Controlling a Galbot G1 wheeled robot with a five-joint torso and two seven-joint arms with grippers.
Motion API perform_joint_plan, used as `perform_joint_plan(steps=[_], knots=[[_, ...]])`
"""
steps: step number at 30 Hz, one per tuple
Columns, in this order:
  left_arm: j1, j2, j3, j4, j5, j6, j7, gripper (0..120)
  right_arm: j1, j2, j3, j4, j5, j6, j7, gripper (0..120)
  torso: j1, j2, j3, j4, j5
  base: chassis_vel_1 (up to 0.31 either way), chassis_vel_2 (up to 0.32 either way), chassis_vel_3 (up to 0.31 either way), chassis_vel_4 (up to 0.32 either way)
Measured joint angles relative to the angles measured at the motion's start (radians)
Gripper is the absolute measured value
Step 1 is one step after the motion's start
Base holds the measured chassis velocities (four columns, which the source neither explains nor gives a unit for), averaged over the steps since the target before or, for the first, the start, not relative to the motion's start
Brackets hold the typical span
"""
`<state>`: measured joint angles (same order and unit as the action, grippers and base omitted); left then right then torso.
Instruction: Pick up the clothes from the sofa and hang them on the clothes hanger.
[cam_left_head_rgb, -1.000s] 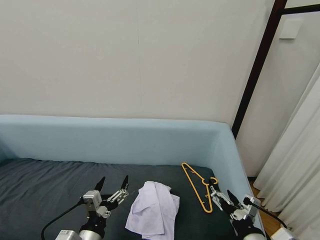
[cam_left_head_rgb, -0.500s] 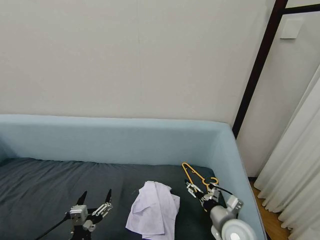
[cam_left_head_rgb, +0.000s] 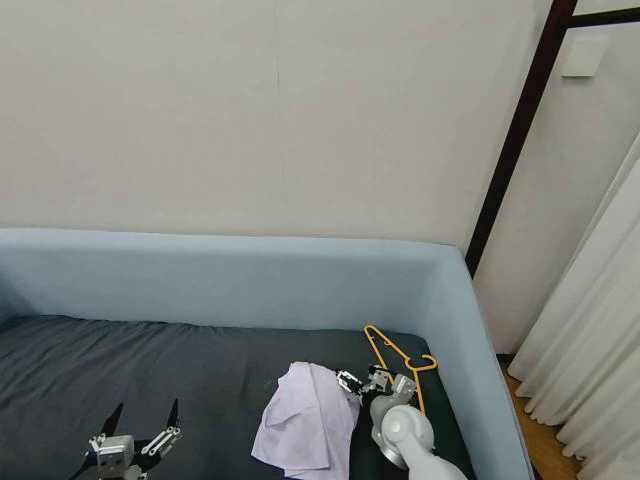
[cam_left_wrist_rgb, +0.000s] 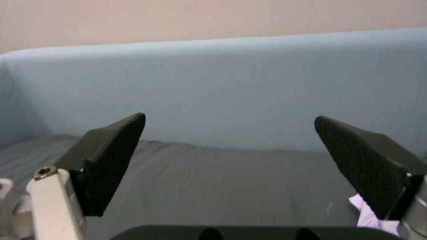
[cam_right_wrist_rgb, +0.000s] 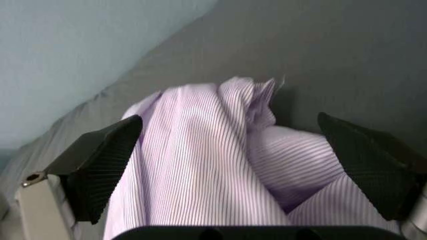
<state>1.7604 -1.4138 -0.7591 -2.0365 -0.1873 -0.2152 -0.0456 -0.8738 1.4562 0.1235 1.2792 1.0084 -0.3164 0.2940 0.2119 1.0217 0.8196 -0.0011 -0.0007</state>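
We record a light blue sofa standing against a plain wall, with a dark grey seat cushion running across its width. A white curtain hangs beyond the sofa's right arm.

On the right half of the seat lies a crumpled, pale lilac striped shirt, bunched in folds and lying loose on the cushion. Just to its right and slightly farther back, an orange hanger lies flat on the seat, close to the right arm of the sofa. The shirt is not on the hanger.

The right pincer sits low over the seat between shirt and hanger, at the shirt's far right edge. In its wrist view the pincer is spread wide with the shirt directly ahead; it grips nothing. We cannot tell whether it touches the cloth.

The left pincer hangs over the near left of the seat, well apart from the shirt. It is likewise spread wide and empty, facing the sofa back.
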Motion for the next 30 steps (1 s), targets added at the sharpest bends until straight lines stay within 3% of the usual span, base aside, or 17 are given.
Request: perform_joint_plan(steps=[3,8,14,18,30], knots=[[-0.003,-0.006,0.003,0.007,0.001,-0.005,-0.006,100,0.002,0.005,-0.01,-0.011,-0.023,-0.003,0.005,98,0.0,0.0,0.0,-0.0001,-0.0002,0.0,0.0,0.0,0.0],[-0.009,-0.011,0.005,0.018,-0.001,-0.019,-0.015,100,-0.001,-0.007,-0.03,-0.006,-0.052,0.0,-0.003,75,0.0,0.0,0.0,-0.0002,0.0,0.0,0.0,0.0,0.0],[-0.011,-0.008,0.002,0.027,-0.004,-0.03,-0.021,100,-0.02,-0.011,-0.046,0.007,-0.096,0.016,-0.02,58,0.0,0.0,0.0,-0.0001,0.0001,0.0,0.0,0.0,0.0],[-0.015,-0.005,-0.001,0.042,0.001,-0.054,-0.025,100,-0.036,-0.006,-0.059,0.014,-0.147,0.058,-0.019,39,0.0,0.0,0.0,-0.0001,0.0001,0.0,0.0,0.0,0.0],[-0.012,-0.001,0.002,0.067,0.018,-0.102,-0.029,100,-0.07,-0.004,-0.067,0.043,-0.207,0.15,-0.041,0,0.0,0.0,0.0,-0.0001,0.0002,0.0,0.0,0.0,0.0]])
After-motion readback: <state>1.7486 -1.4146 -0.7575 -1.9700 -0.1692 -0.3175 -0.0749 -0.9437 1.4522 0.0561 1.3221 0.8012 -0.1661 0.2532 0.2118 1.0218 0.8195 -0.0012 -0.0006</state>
